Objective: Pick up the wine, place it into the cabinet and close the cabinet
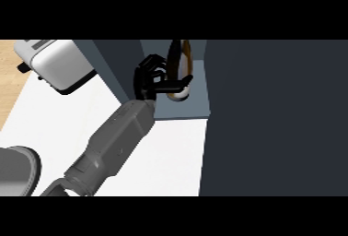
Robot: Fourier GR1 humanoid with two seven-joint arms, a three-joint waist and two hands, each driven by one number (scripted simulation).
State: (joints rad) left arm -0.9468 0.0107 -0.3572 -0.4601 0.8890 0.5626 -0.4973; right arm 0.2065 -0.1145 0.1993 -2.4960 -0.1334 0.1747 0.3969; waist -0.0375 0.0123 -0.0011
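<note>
The wine bottle (pixel 181 57), amber with a pale base, stands inside the open blue-grey cabinet (pixel 194 110) at the top centre. My left hand (pixel 151 73) reaches in from the lower left. Its fingers curl against the bottle's left side and its thumb lies across the bottle's lower part. The bottle's neck runs out of the top of the view. My right hand does not show.
A white toaster (pixel 58 64) sits at the upper left on the white counter (pixel 170 152). A grey round part of my own body (pixel 17 170) lies at the lower left edge. A large dark panel (pixel 272 115) fills the right side next to the cabinet opening.
</note>
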